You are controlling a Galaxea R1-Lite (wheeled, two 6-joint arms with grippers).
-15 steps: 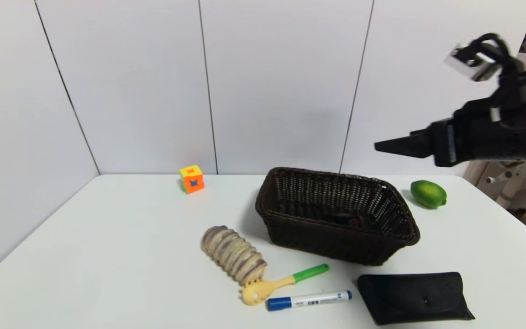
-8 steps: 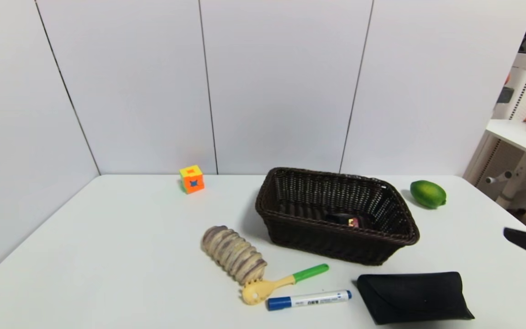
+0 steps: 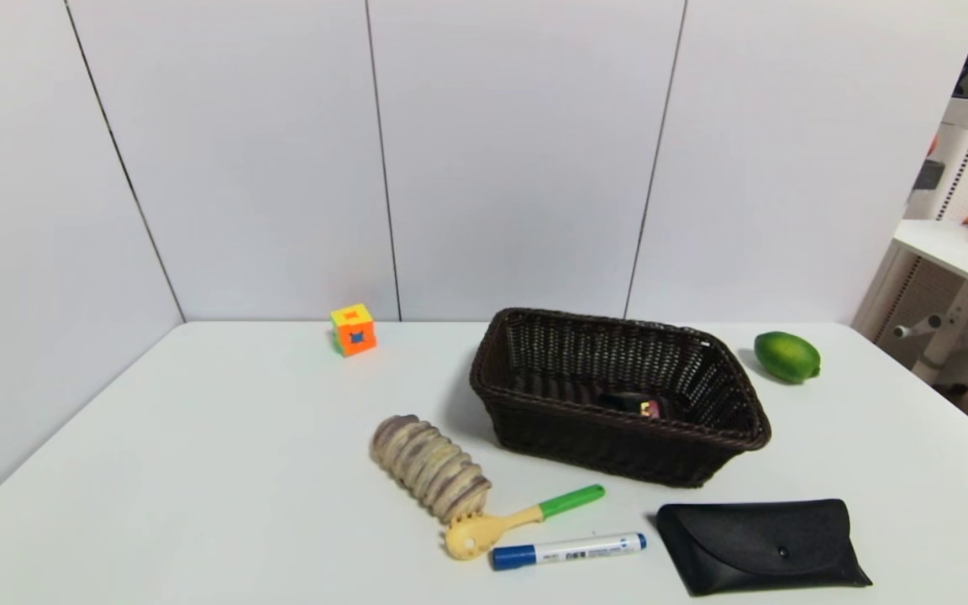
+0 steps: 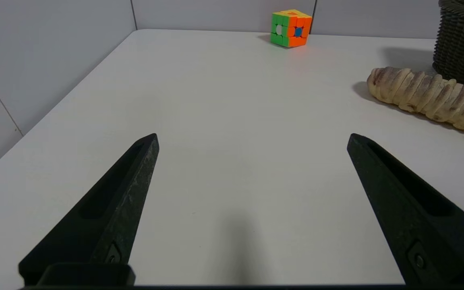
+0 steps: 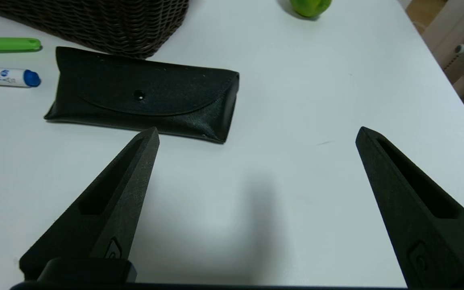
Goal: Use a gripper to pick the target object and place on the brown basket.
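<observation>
Both grippers are out of the head view and show only in their wrist views: the right gripper [image 5: 256, 135] hangs with fingers spread wide and empty over bare white table [image 5: 316, 121] near the black pouch [image 5: 143, 94], and the left gripper [image 4: 252, 137] is likewise wide apart and empty. At centre right of the head view, the target object [image 3: 637, 406] lies inside the brown basket [image 3: 618, 454], only partly visible. A green fruit [image 3: 787, 356] sits right of the basket.

Head view high, wrist views low, basket [image 3: 736, 437] shared
</observation>
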